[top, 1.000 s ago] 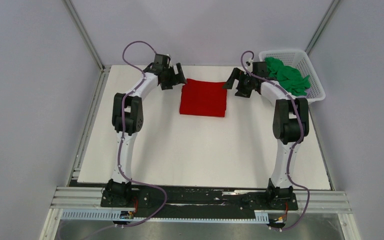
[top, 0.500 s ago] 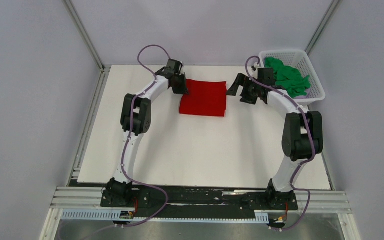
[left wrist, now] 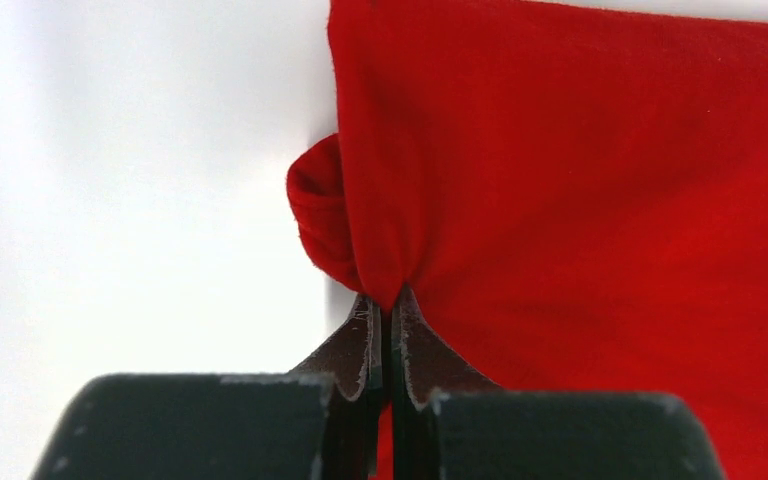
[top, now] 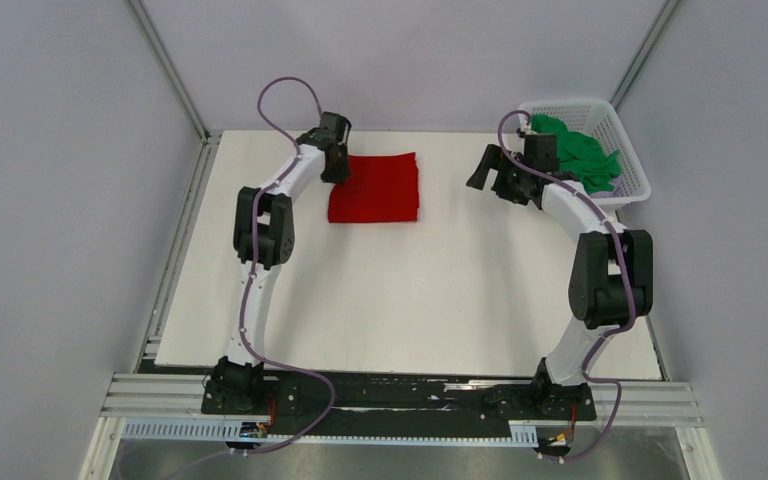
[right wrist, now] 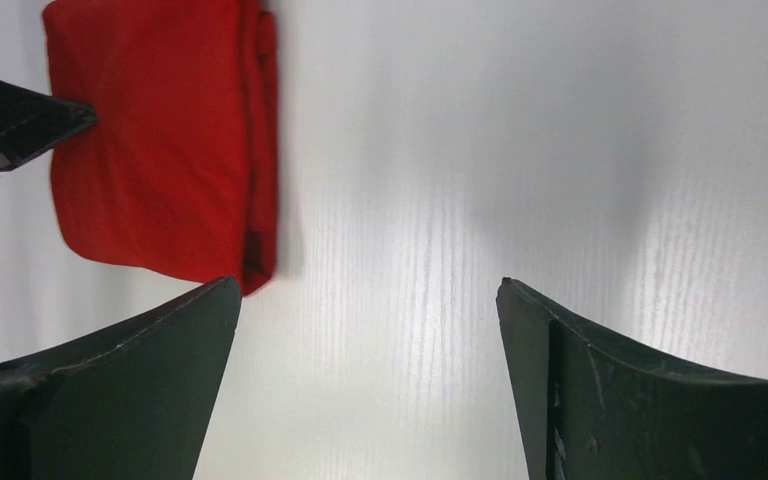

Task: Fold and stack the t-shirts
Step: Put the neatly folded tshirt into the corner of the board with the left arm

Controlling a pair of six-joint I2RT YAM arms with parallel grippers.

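Your left gripper (left wrist: 388, 300) pinches the folded red tee's (top: 375, 188) left edge, far centre; your right gripper (right wrist: 368, 300) gapes empty; grab the soft, light green tee (top: 588, 158) in the far-right basket (top: 572, 103) by a bunch.

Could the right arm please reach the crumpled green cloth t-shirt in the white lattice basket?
Probably yes: the right claw is open and empty, near the white lattice basket, where the green t-shirt lies uncovered.
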